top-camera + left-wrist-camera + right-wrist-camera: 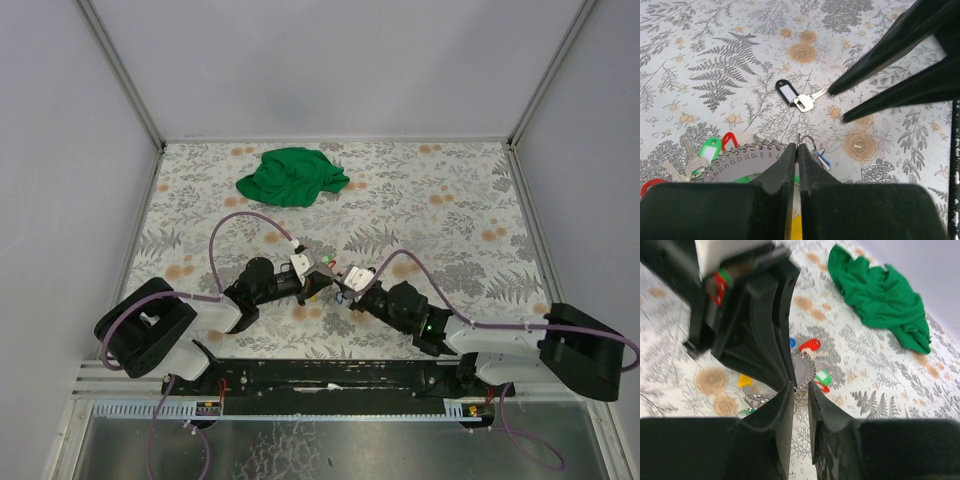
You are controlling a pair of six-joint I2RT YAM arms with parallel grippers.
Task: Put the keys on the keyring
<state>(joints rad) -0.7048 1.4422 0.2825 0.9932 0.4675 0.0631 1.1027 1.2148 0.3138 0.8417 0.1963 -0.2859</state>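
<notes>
L arm (262, 283) & R arm (405, 305): black links w/ white shells (215, 315) nearest the black base rail (340, 375), plus a bulky black housing (145, 325) just off each end of that rail. Purple cable (240, 222) loops along each arm beyond the rail; small green LED (428, 327) glows on R arm, white blocks (300, 263) at both wrists.

A crumpled green cloth (291, 176) is seen in the upper middle of the overhead view. It lies on a table (450, 220) covered in a pale print of grey ferns and orange flowers. The table is enclosed by plain light-grey walls (340, 60), and metal posts (120, 70) are seen rising at the far corners. A scuffed metal sheet (300, 445) is shown along the bottom edge. In the right wrist view the cloth is shown at the upper right.
</notes>
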